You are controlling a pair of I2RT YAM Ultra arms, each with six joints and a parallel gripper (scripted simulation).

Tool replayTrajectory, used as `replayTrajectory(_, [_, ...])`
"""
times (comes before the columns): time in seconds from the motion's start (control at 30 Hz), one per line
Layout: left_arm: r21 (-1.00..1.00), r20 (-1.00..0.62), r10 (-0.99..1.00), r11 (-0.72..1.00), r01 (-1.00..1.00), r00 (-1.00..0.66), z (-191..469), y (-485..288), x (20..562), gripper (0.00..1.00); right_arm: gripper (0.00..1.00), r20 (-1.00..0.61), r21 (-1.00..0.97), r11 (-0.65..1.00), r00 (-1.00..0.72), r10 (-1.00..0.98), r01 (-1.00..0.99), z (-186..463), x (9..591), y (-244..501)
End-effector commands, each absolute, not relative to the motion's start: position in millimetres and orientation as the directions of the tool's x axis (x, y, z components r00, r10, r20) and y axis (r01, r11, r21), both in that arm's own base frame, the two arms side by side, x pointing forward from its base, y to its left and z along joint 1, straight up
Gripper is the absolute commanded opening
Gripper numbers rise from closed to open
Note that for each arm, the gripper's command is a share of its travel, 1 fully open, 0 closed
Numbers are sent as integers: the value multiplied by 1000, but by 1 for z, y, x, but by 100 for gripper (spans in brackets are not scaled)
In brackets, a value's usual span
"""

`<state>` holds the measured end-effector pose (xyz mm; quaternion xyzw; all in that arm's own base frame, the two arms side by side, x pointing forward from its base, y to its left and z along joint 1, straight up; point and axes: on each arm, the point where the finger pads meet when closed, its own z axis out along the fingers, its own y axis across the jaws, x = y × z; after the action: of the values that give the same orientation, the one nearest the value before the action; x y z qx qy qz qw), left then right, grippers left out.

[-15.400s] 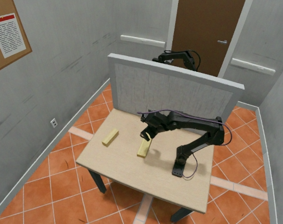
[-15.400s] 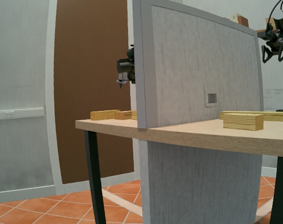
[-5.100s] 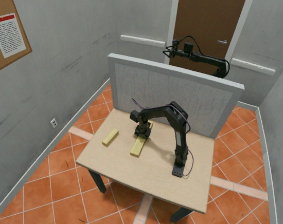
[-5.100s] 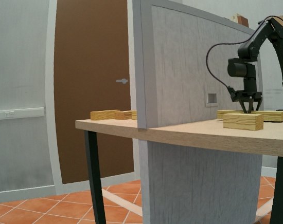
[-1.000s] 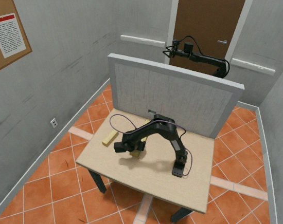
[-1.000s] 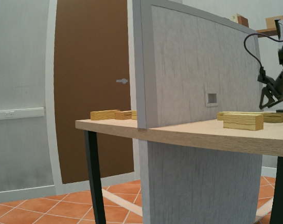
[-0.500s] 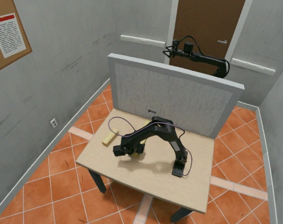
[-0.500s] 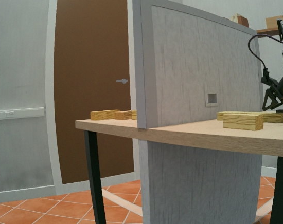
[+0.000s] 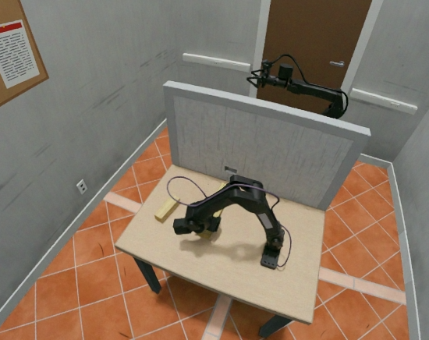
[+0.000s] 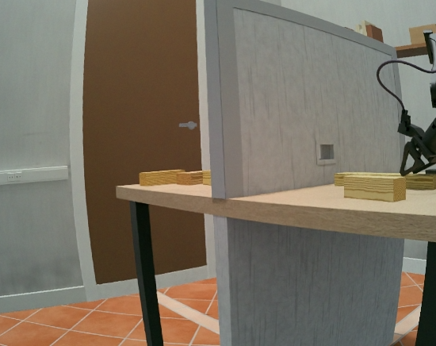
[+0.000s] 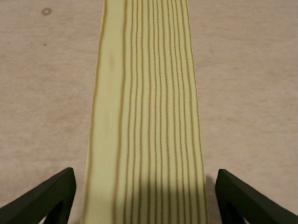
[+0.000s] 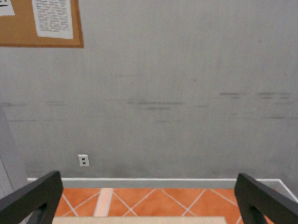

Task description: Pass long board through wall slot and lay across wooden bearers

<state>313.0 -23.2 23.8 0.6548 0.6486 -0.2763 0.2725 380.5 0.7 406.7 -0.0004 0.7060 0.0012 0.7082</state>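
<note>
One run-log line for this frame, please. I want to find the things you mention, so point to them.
left gripper [image 9: 211, 231] [image 10: 409, 171] [image 11: 146, 187]: open, over long board [image 9: 219, 212] [image 11: 150, 100] | right gripper [image 9: 253, 79] [image 12: 149, 187]: open, beyond grey wall [image 9: 261, 140] [image 10: 281, 99] | board: not through slot [image 9: 231, 169] [image 10: 327, 151]
</note>
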Motion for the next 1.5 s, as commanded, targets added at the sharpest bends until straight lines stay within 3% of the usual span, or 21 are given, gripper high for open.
replayTrajectory(0.0, [-5, -733, 680, 17, 1000, -15, 18, -30, 312, 76, 100, -998, 3, 1000, 67, 5, -20, 433, 381, 6])
replayTrajectory(0.83, [68, -722, 691, 21, 997, 35, 16, -41, 333, 76, 100, -998, 3, 1000, 67, 5, -20, 433, 381, 6])
replayTrajectory(0.87, [57, -724, 689, 18, 998, 29, 15, -43, 330, 0, 100, -998, 3, 1000, 67, 5, -20, 433, 381, 6])
replayTrajectory(1.47, [45, -727, 687, 17, 999, 21, 28, -43, 329, 0, 100, -998, 3, 1000, 67, 5, -20, 433, 381, 6])
